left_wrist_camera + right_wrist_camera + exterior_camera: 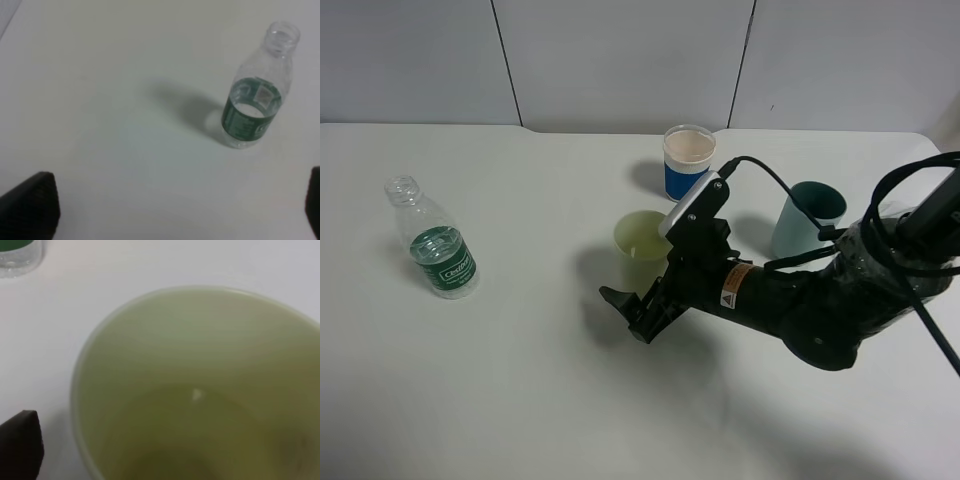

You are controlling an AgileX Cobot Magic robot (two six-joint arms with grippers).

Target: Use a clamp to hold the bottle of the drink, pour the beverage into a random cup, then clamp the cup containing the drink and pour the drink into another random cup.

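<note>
R hand is hanging low over desk, jaws spread wide, gripping nothing, tips just beside green cup, on its near side. L hand is gaping wide too, empty, facing bottle, which is standing upright & uncapped on desk's left, well apart from cups. Behind green cup, blue-band cup & teal cup are standing apart.

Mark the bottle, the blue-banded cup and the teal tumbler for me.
bottle (pixel 443 263): exterior high view, green label.
blue-banded cup (pixel 682 182): exterior high view, blue band.
teal tumbler (pixel 795 235): exterior high view, outer wall.
</note>
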